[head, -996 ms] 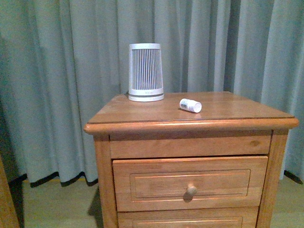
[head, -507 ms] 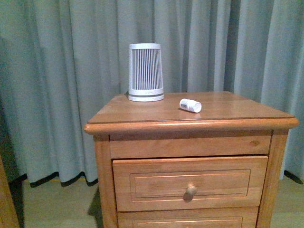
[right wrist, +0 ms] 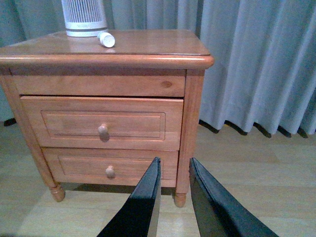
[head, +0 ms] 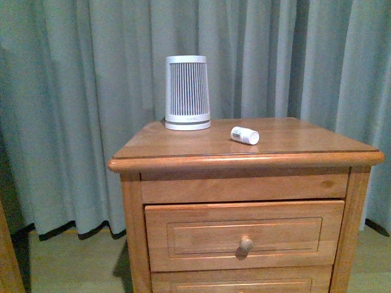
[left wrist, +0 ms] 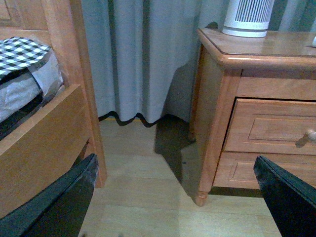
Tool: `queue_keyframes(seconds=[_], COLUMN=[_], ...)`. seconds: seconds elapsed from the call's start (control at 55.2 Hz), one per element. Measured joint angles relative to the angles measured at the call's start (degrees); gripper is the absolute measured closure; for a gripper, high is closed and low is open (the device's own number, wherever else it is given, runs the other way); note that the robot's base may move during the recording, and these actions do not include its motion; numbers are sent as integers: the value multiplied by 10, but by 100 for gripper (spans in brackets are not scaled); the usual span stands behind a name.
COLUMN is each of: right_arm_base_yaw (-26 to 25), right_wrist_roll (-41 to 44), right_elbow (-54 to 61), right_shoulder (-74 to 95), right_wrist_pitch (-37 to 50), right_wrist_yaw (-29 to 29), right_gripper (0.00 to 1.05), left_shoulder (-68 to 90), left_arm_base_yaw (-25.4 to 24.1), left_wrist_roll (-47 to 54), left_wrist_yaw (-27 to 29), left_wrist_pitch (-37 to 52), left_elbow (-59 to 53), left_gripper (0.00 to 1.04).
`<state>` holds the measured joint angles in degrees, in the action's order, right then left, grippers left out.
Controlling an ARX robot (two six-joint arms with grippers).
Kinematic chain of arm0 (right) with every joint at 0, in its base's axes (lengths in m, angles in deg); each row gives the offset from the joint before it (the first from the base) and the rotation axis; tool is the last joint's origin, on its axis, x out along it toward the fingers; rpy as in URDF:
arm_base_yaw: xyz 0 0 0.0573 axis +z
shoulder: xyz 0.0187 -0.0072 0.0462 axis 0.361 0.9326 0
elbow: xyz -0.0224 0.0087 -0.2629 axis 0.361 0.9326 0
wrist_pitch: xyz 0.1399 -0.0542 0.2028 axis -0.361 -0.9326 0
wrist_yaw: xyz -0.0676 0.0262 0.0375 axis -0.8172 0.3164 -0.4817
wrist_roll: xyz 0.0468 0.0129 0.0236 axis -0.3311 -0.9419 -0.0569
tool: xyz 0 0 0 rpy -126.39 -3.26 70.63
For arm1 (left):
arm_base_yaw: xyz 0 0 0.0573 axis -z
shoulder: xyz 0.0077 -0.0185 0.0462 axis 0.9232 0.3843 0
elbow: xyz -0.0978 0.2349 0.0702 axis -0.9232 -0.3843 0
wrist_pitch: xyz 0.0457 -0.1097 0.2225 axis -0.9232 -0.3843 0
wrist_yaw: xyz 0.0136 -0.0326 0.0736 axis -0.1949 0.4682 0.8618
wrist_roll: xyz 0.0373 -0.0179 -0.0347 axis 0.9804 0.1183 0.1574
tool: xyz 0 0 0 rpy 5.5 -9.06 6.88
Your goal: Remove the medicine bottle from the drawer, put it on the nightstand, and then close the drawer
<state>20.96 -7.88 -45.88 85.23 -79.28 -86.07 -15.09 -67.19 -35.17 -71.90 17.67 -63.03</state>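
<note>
The front view shows neither arm, and it cuts off the nightstand below the top of the lower drawer; the print on the bottle is too small to read in any view. The left wrist view catches only the outer edge of the nightstand, with the bottle just a white sliver at the frame's border, and the knob half cut off. The left gripper has its jaws spread wide, holding nothing, hanging over the bare wood floor between the bed and the nightstand. The right gripper has its jaws drawn to a narrow gap, empty, well clear of the cabinet front and low before the lower drawer. The bottle lies on its side on the nightstand top, near the middle, just beside and in front of the ribbed white cylinder, not touching it. The drawer looks shut; in the right wrist view its front sits flush with the frame. Grey-green curtains hang behind, reaching the floor.
</note>
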Motion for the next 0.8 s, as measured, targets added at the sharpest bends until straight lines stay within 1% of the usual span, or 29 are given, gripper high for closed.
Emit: queue_keyframes(seconds=[0.29,0.326,0.543,0.562,0.616,0.652,0.743,0.761,0.797], right_arm_base_yaw=[0,0,0,0,0,0,0,0,0], right_wrist_roll=[0,1,1,1,1,1,1,0,1], right_elbow=[0,0,0,0,0,0,0,0,0], right_shoulder=[0,0,0,0,0,0,0,-1,-1], right_wrist_pitch=[0,0,0,0,0,0,0,0,0], right_wrist_yaw=[0,0,0,0,0,0,0,0,0], right_gripper=[82,79,40,34,24,19,2,0,0], left_shoulder=[0,0,0,0,0,0,0,0,0], left_arm_base_yaw=[0,0,0,0,0,0,0,0,0], left_wrist_roll=[0,0,0,0,0,0,0,0,0], left_wrist_yaw=[0,0,0,0,0,0,0,0,0], left_wrist_pitch=[0,0,0,0,0,0,0,0,0], left_elbow=[0,0,0,0,0,0,0,0,0], left_gripper=[7,7,7,7,7,7,7,7,7])
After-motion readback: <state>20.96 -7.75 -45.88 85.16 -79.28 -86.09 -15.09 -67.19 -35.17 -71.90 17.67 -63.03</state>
